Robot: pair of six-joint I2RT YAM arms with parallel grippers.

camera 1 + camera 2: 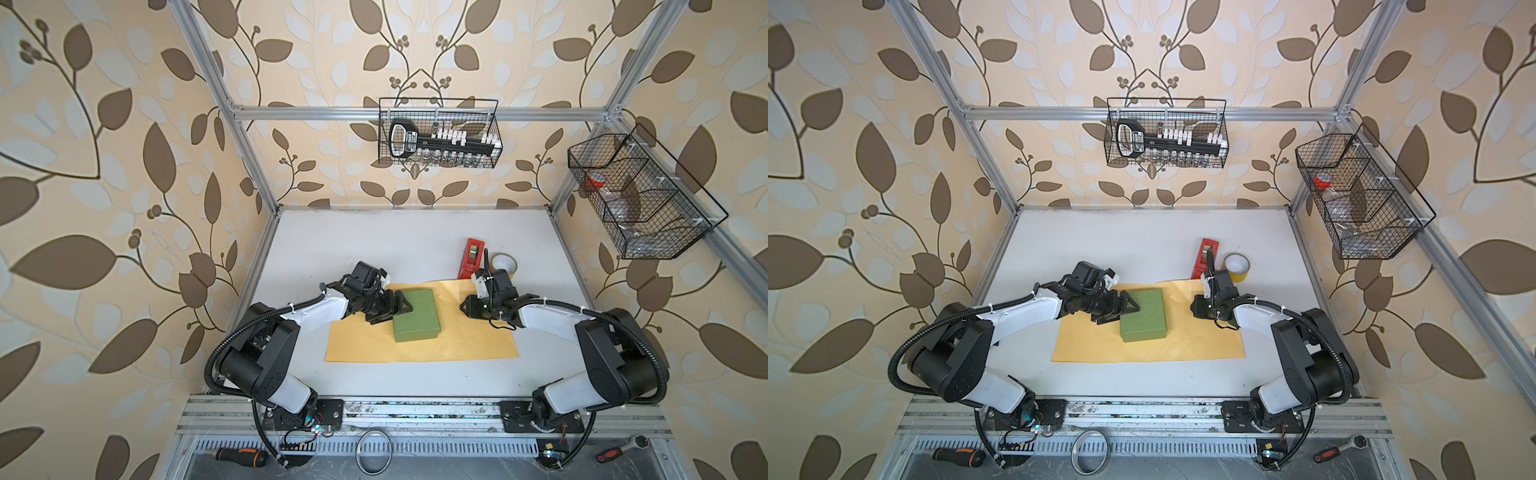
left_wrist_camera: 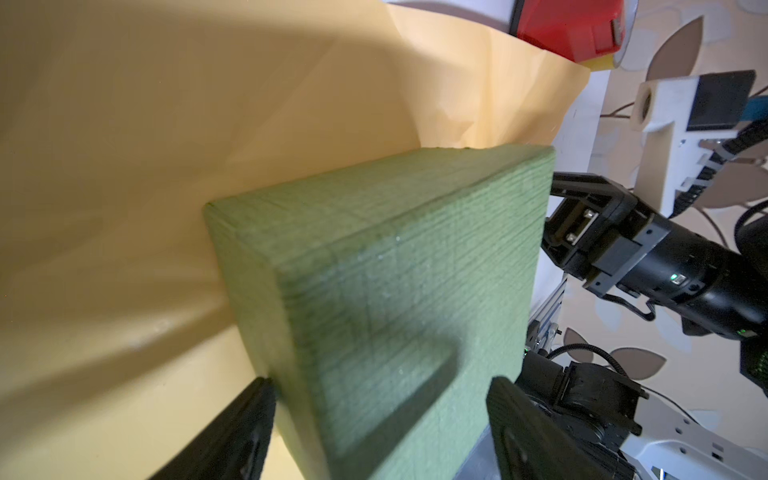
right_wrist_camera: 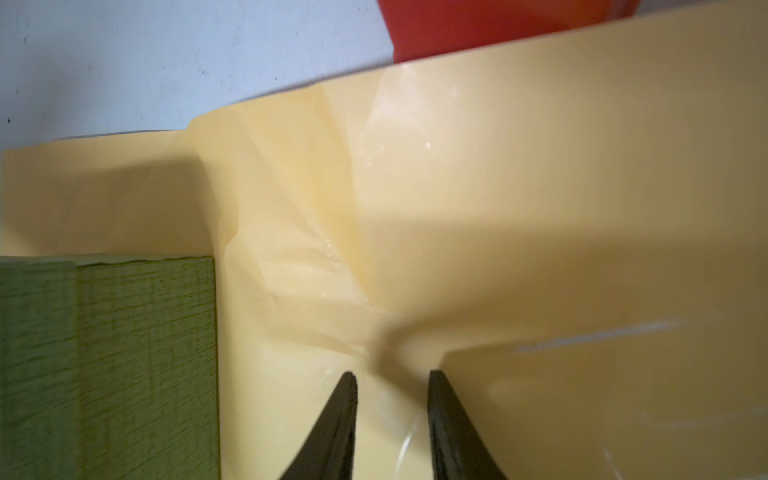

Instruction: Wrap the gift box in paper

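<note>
One green gift box (image 1: 415, 316) rests on the flat yellow-tan paper (image 1: 457, 347). At the box's left edge the left gripper (image 1: 400, 309) straddles it, jaws wide apart. Right of the box, the right gripper (image 1: 464, 308) presses the paper, jaws narrowly apart. Probably starting the first fold; next needs a firm pinch. Only the right wrist view shows paper puckering there.

bare table (image 1: 1100, 241) behind paper (image 1: 1204, 345), red tape dispenser (image 1: 1204, 257) and tape roll (image 1: 1241, 275) blocking far right
</note>
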